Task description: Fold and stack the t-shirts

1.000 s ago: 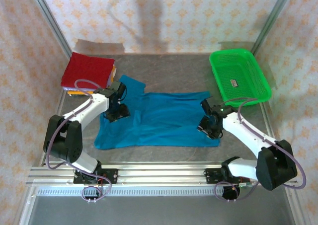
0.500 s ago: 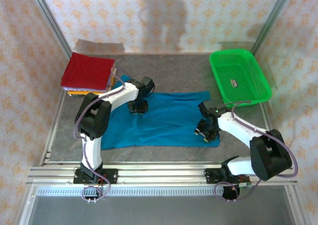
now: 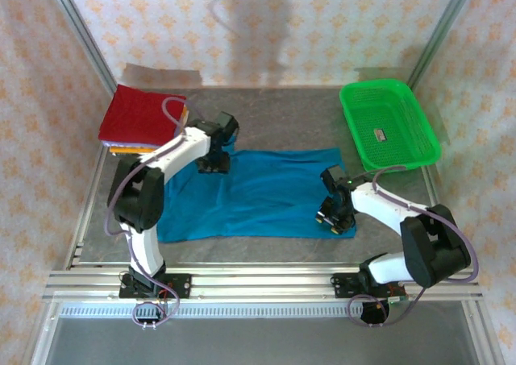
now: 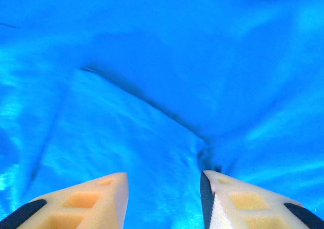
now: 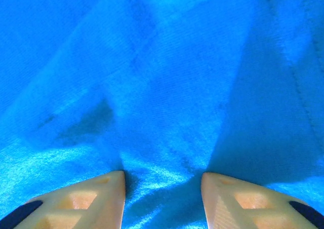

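Teal-blue t-shirt, dark-red shirt, green basket

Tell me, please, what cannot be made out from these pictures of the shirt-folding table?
- Top view: the folded shirts under the dark red shirt show only lavender and orange-yellow edges; it hides how many there are.
- Top view: the small item in the green basket is too small to identify.
- Right wrist view: the teal shirt bunches up at the right hand; whether it is gripped is unclear.
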